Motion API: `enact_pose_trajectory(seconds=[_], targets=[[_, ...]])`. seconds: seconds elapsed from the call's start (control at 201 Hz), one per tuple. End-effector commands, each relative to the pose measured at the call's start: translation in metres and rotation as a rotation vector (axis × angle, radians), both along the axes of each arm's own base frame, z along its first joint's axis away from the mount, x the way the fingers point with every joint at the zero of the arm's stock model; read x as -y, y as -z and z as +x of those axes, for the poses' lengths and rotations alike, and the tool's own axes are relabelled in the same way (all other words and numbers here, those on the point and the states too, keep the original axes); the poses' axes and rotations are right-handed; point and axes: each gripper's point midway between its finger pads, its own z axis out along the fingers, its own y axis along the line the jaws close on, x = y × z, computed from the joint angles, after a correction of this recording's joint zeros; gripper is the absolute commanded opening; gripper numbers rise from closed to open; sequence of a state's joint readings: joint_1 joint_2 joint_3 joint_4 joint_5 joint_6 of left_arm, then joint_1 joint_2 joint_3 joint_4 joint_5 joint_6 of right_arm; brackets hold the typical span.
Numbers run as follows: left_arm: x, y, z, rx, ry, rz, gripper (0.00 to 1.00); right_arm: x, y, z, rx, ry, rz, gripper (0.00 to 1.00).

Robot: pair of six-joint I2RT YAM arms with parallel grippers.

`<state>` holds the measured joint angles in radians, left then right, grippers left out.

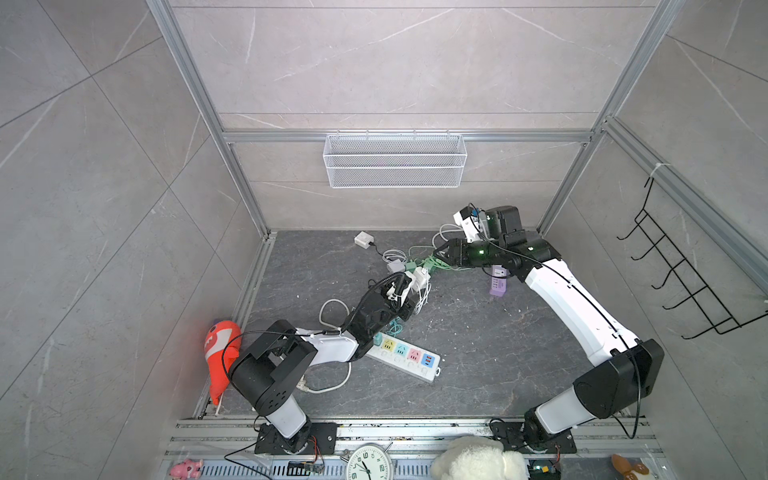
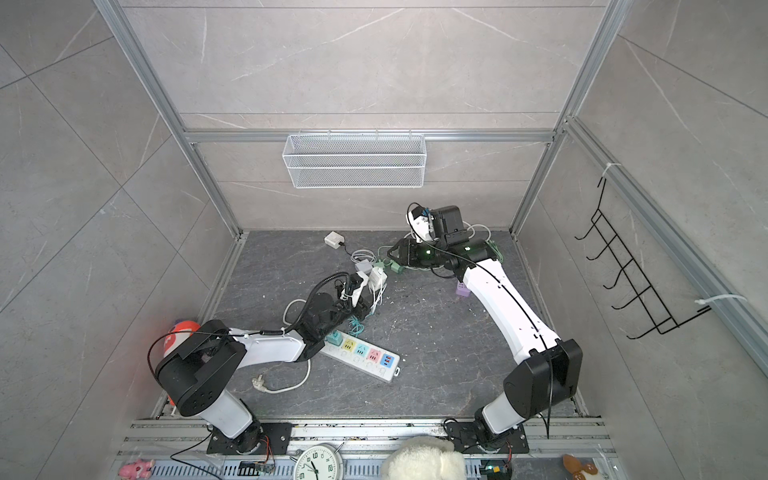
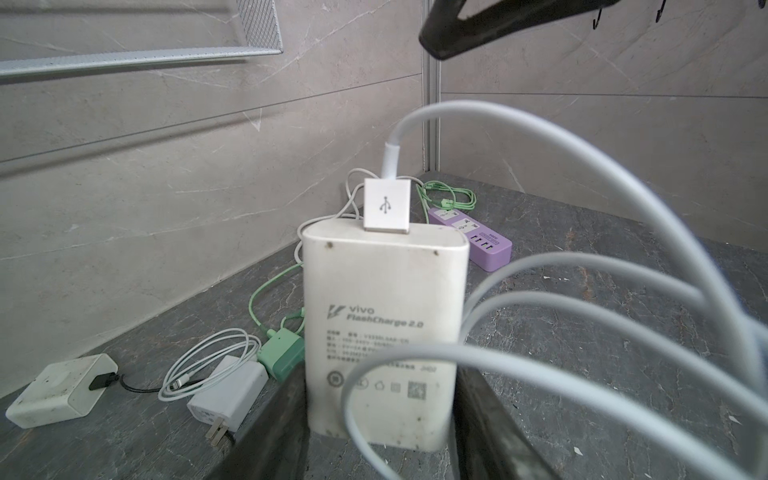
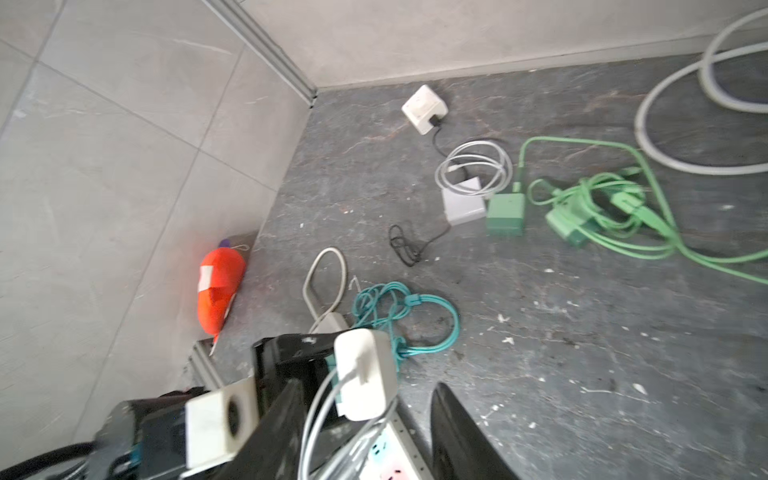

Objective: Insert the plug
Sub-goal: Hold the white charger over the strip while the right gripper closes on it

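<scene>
Left claw (image 3: 382,417) is closed on the lower end of the white charger (image 3: 382,316) and holds it clear of the table (image 1: 478,353). The prong end is hidden between its fingers, and a white cable (image 3: 623,232) plugged into the far end loops beside the claw. Right claw (image 1: 439,252) hovers well apart, jaws partly spread and empty, above a tangle of green cables (image 1: 432,262). The purple power strip (image 1: 498,285) lies back under its forearm.

The pickup looks done; the insertion is not. A white power strip (image 1: 405,357) with coloured sockets lies below and behind the left claw, partly under that arm, and its visible sockets are empty. It is the nearer strip, though I cannot tell which one is meant. Aligning the prongs and pressing them in remain.

The table is dark, stone-patterned and flecked with white scuffs. Grey tiled walls in an aluminium frame enclose it, with a wire basket (image 1: 395,160) on the wall beyond both claws and a black hook rack (image 1: 681,266) out past the right one.
</scene>
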<state>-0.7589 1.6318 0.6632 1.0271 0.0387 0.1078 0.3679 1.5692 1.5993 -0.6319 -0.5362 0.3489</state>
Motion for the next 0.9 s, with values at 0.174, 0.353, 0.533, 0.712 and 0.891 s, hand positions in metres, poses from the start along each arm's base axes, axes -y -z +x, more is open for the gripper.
enact_pose_trajectory(seconds=[0.174,0.353,0.533,0.712,0.891], targets=[[0.006,-0.042,-0.022,0.105,0.08,-0.077,0.21,-0.028,0.009,-0.036,-0.032,-0.127,-0.059,0.49],[0.012,-0.043,-0.031,0.095,0.098,-0.053,0.21,-0.023,0.026,-0.044,-0.03,-0.111,-0.172,0.49],[0.018,-0.039,-0.039,0.089,0.106,-0.022,0.21,-0.016,0.034,-0.046,-0.005,-0.075,-0.262,0.49],[0.017,-0.038,-0.041,0.094,0.084,-0.011,0.2,-0.011,0.043,-0.05,-0.015,-0.059,-0.318,0.49],[0.014,-0.037,-0.04,0.105,0.071,0.006,0.2,-0.005,0.056,-0.061,-0.047,-0.059,-0.353,0.49]])
